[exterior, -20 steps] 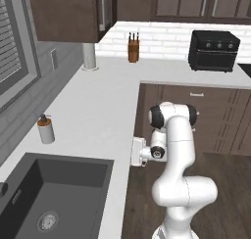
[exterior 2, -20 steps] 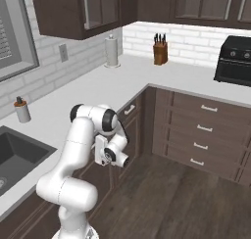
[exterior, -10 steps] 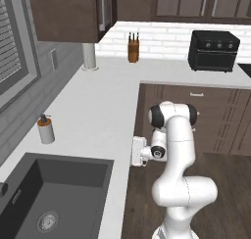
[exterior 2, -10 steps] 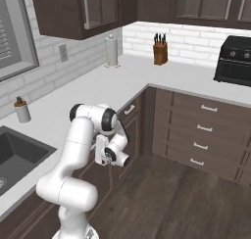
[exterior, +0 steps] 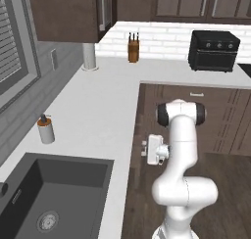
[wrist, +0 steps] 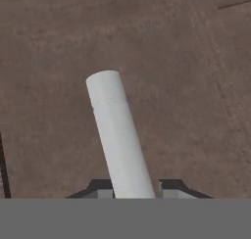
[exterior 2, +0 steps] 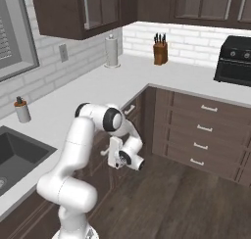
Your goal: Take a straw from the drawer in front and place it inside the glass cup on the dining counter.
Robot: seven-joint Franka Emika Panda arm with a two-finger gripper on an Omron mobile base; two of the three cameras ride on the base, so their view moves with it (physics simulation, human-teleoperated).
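Here the gripper (wrist: 131,190) sits pressed against the dark brown front of the drawer (wrist: 59,47), and its jaws pinch a pale grey cylindrical handle (wrist: 119,135) that runs up and slightly left between the two dark fingertips (wrist: 98,188) in the hand view. In the left base view the gripper (exterior: 145,150) points left at the cabinet face just under the edge of the white worktop (exterior: 93,110), with the arm bent down from its shoulder. From the right base view the gripper (exterior 2: 105,152) reaches the same cabinet front below the worktop (exterior 2: 98,88). The drawer front stands out from the cabinet. On the worktop, a dark sink (exterior: 46,199) lies at the near left, a small soap dispenser (exterior: 45,129) stands beside it, a paper towel roll (exterior: 89,57) stands far along the left wall, a knife block (exterior: 132,47) stands at the far wall, and a black toaster oven (exterior: 213,50) stands at the far right. A stack of drawers with pale handles (exterior 2: 203,130) fills the right-hand cabinet run.
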